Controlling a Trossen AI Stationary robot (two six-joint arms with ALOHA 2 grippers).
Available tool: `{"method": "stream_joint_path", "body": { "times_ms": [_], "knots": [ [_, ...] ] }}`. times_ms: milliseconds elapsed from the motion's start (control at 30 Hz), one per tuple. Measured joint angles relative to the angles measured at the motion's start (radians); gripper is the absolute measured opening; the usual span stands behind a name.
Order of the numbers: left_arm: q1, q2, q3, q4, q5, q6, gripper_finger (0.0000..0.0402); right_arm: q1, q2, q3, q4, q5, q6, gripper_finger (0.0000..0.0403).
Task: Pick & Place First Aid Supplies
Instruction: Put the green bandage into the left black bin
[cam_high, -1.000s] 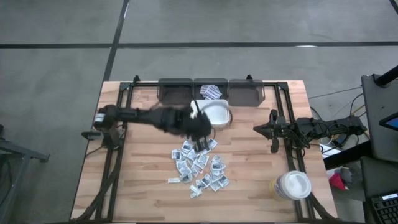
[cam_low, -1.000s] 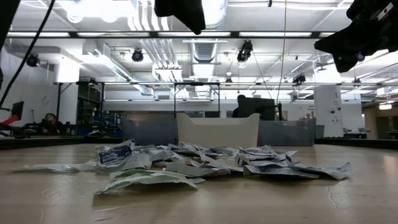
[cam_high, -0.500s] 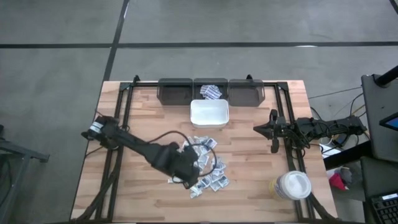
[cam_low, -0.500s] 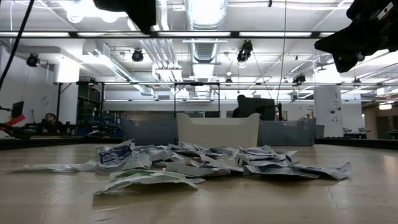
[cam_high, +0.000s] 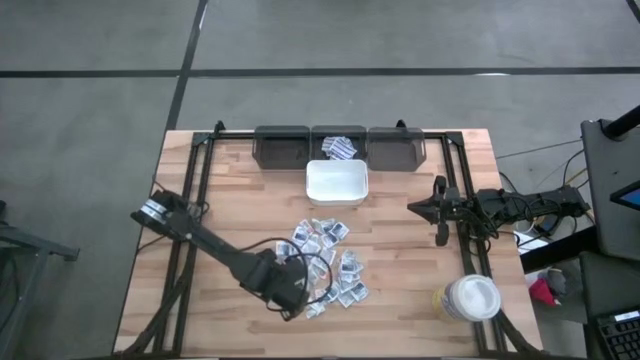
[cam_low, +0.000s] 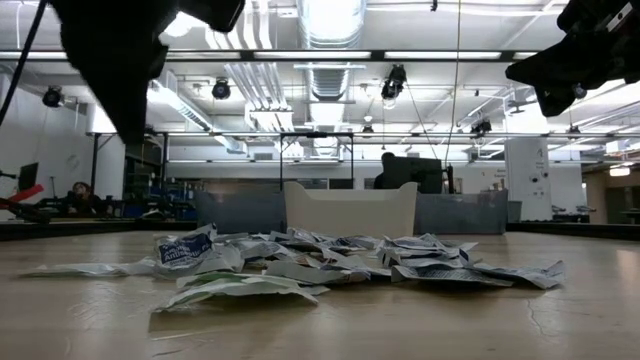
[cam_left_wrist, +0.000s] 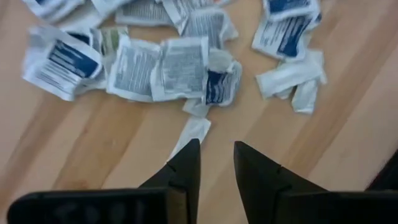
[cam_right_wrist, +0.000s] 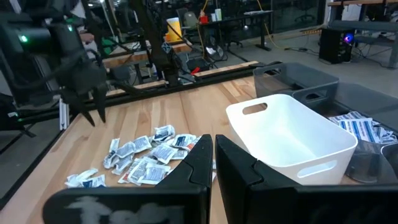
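Observation:
The first aid supplies (cam_high: 325, 265) lie in a loose pile of white, blue-printed sachets on the wooden table, in front of the white bin (cam_high: 337, 183). My left gripper (cam_left_wrist: 216, 144) hangs open above the table at the pile's near left edge, pointing steeply down, with nothing between its fingers. One narrow sachet (cam_left_wrist: 191, 132) lies on the table just ahead of one fingertip. The right wrist view shows this gripper (cam_right_wrist: 93, 111) clear of the table. My right gripper (cam_right_wrist: 212, 144) is shut and waits at the table's right side (cam_high: 415, 208).
Three dark bins (cam_high: 282, 146) stand in a row at the far edge; the middle one (cam_high: 340, 147) holds a few sachets. A white round lidded tub (cam_high: 470, 298) stands at the near right corner. Bare wood lies left of the pile.
My left gripper has swung from beside the white bin toward the table's near edge and somewhat left, sinking and turning as it went, and now hangs over the pile's near left edge. The sachets have not moved.

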Motion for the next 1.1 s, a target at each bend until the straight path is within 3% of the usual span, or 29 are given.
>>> {"method": "stream_joint_path", "body": {
  "times_ms": [233,600,933,1100],
  "knots": [
    [-0.011,0.0,-0.104,0.083,0.019,0.037,0.0092,0.0,0.0,0.0,0.0,0.0,0.0,0.0018],
    [-0.01,0.0,-0.14,0.113,0.027,0.081,0.0094,0.0,0.0,0.0,0.0,0.0,-0.001,0.0018],
    [-0.01,0.0,-0.161,0.112,0.026,0.106,0.0168,0.0,0.0,0.0,0.0,0.0,-0.004,0.0018],
    [-0.01,0.001,-0.217,0.115,0.027,0.132,0.0176,0.0,0.0,0.0,0.0,0.0,-0.003,0.0018]
  ]
}}
